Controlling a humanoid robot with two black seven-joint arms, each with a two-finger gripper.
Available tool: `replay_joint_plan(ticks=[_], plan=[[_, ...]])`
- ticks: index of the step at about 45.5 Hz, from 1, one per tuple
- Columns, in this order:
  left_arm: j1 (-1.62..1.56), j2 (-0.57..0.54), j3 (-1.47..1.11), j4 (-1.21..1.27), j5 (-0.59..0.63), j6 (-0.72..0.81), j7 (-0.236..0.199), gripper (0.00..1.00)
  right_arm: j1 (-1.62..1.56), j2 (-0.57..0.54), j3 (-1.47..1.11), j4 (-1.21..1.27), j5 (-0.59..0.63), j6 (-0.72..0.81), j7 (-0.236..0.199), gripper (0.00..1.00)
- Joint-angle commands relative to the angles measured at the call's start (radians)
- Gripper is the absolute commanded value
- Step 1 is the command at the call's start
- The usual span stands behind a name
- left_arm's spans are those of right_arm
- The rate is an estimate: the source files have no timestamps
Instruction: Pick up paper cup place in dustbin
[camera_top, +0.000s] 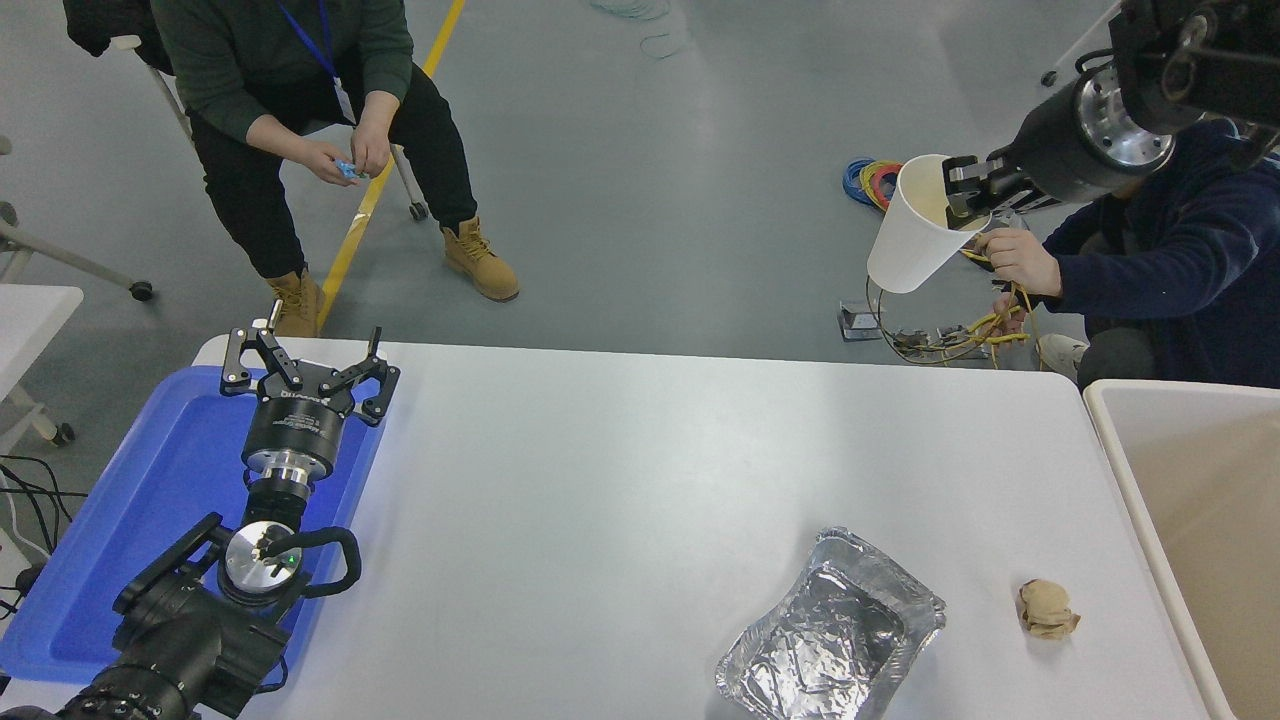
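The right gripper (962, 190) is clamped on the rim of the paper cup (915, 228), holding it tilted, high beyond the counter's (640, 470) far edge. This looks like the carry step; next it must swing right over the dustbin (1115, 440) and let go.

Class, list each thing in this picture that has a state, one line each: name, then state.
White paper cup: lifted, tilted, gripped at its rim.
Right gripper: shut on the cup.
Left gripper: open, parked over the blue plastic tray.
Silver foil pouch: crumpled, on the white table.
White-rimmed dustbin: open.
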Motion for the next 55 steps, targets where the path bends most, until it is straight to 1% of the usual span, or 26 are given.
replay_joint_plan(ticks=[1, 10, 17, 31, 42, 55], plan=[[0.000, -0.001, 0.000, 0.000, 0.000, 0.000, -0.001, 1.00, 0.003, -0.004, 0.003, -0.002, -0.005, 0.007, 0.000, 0.00], [0.000, 0.000, 0.000, 0.000, 0.000, 0.000, -0.001, 1.00, -0.058, -0.013, -0.003, -0.065, -0.012, 0.001, 0.000, 0.00], [0.000, -0.001, 0.000, 0.000, 0.000, 0.000, -0.001, 1.00, -0.112, -0.080, -0.001, -0.157, -0.012, -0.008, 0.000, 0.00], [0.000, 0.000, 0.000, 0.000, 0.000, 0.000, -0.001, 1.00, -0.377, -0.166, 0.003, -0.501, -0.007, -0.040, -0.001, 0.00], [0.000, 0.000, 0.000, 0.000, 0.000, 0.000, -0.001, 1.00, -0.623, -0.197, 0.009, -0.694, 0.007, -0.175, -0.006, 0.00], [0.000, 0.000, 0.000, 0.000, 0.000, 0.000, -0.001, 1.00, -0.831, -0.234, 0.011, -0.820, 0.007, -0.330, -0.017, 0.00]])
